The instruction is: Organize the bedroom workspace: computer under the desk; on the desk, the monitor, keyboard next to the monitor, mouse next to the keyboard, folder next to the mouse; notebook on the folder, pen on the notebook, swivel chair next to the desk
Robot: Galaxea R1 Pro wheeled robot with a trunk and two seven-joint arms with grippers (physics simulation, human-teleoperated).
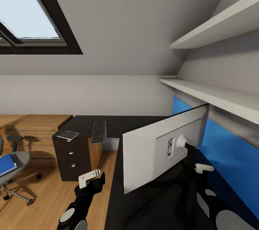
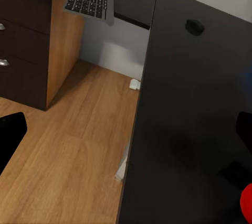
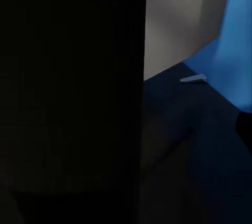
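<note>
Monitor [image 1: 158,151] is on desk [image 1: 151,201], white back facing robot, near blue wall. R gripper [image 1: 203,168] sits by its stand, grip state can't tell. L gripper [image 1: 90,178] hangs off desk edge, also can't tell. Turn screen slowly, keep foot flat, clear of keyboard [image 1: 99,131].

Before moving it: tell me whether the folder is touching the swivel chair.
Touching. The head view shows the folder lying flat on the swivel chair's grey seat, no gap between them.

Monitor [image 1: 158,151] on desk [image 1: 144,208] at right; keyboard [image 1: 99,131] farther back, swivel chair [image 1: 14,172] far left.
</note>
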